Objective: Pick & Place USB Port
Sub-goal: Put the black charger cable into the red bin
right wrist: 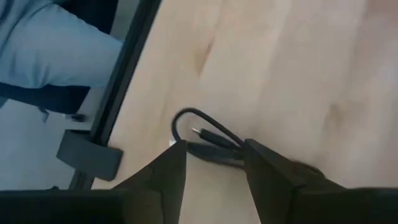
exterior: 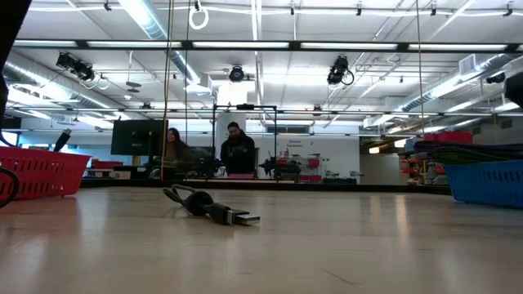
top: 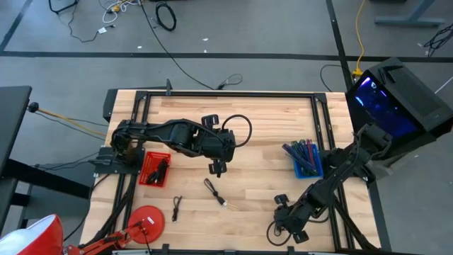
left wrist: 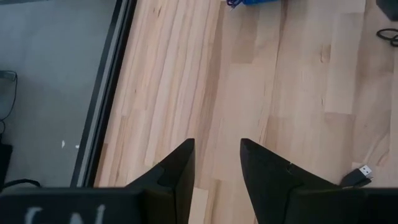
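Observation:
A black USB cable point(top: 214, 193) lies flat mid-table, its metal plug point(top: 225, 205) toward the near edge; the low view shows the cable point(exterior: 208, 207) too. My left gripper point(top: 217, 168) hovers open just beyond its far end; in the left wrist view point(left wrist: 217, 158) the plug point(left wrist: 364, 170) lies off to one side. My right gripper point(top: 278, 228) is open low at the near edge. In the right wrist view point(right wrist: 216, 155) its fingers stand on either side of another black cable point(right wrist: 208, 134). My right gripper's fingers stand on either side of the second black cable's looped end point(right wrist: 214, 149), which lies on the table. I cannot tell whether they touch it. My left gripper touches nothing.
A red basket point(top: 154, 168) with dark parts sits at the left, a blue basket point(top: 306, 160) with coloured items at the right. A third short cable point(top: 175, 207) and a red round object point(top: 145, 221) lie near-left. A black frame rail point(right wrist: 118, 93) runs along the table's edge.

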